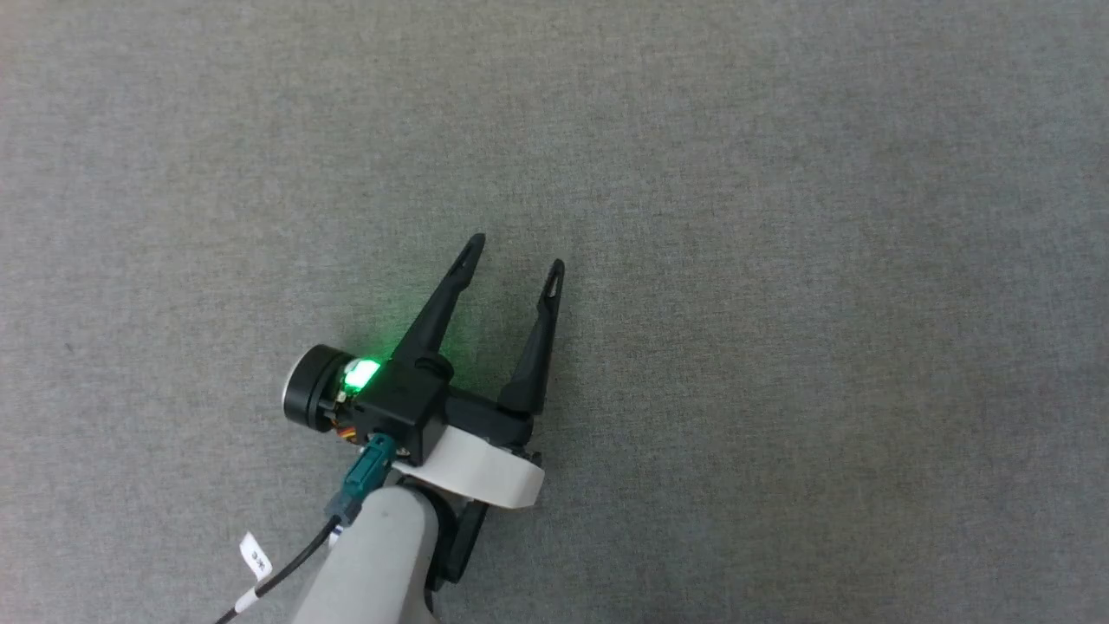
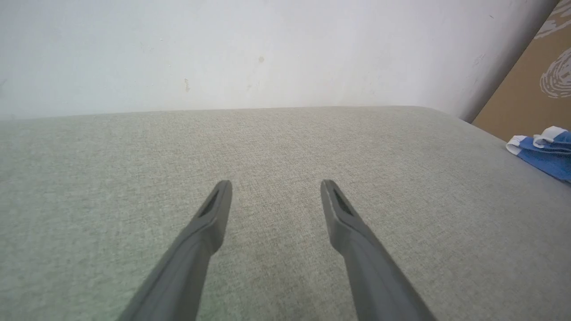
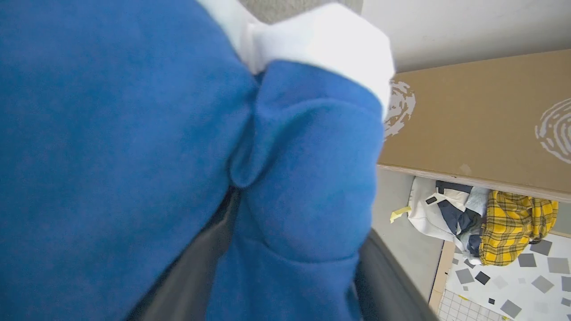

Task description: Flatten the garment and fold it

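The garment (image 3: 134, 133), bright blue shorts with a white trim band, bulges close in front of the right wrist camera. My right gripper (image 3: 294, 232) has its two dark fingers (image 3: 383, 285) spread wide, with a fold of the blue cloth lying between them and hiding the tips. In the left wrist view a corner of the garment (image 2: 546, 151) lies at the far right edge of the grey surface. My left gripper (image 1: 517, 251) stands open over bare grey fabric with nothing between its fingers, well away from the shorts; it appears open too as my left gripper (image 2: 276, 185).
The grey woven surface (image 1: 780, 260) spreads all around the left gripper. A white wall (image 2: 267, 53) rises behind it. Beside the surface stands a brown cardboard box (image 3: 468, 120) with white prints, and a pile of clothes (image 3: 513, 223) lies beyond it.
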Robot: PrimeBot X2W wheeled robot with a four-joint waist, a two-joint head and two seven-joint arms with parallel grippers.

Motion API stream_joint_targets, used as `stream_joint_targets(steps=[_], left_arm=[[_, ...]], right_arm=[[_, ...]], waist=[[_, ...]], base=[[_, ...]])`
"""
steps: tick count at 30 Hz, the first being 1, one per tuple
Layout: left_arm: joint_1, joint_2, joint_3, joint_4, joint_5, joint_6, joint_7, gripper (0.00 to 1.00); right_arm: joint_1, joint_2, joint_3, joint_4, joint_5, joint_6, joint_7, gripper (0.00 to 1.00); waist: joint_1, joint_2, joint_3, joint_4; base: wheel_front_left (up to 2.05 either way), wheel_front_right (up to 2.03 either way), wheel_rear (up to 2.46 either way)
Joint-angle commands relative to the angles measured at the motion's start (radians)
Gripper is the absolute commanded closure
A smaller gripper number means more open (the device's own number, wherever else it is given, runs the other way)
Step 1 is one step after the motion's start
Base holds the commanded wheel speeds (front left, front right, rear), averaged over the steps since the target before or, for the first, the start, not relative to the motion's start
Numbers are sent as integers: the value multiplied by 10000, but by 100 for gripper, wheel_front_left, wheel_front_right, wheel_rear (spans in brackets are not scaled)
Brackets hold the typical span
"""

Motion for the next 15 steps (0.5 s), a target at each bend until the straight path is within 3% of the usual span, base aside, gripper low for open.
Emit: stream_joint_targets(steps=[1,7,15], left_arm=[[-19,16,50,80,-13,36,-47,0],[370,16,38,301,-212,137,-47,0],[1447,16,114,479,-477,376,-47,0]], right_arm=[[-112,266,60,26,-70,21,-48,0],[-374,425,297,105,-172,21,-27,0],[-736,547,935,-677,-351,21,195,0]], waist=[[0,0,-247,-53],[0,0,-1390,-187],[0,0,-3426,-384]], base=[[0,0,0],[0,0,0],[0,0,0]])
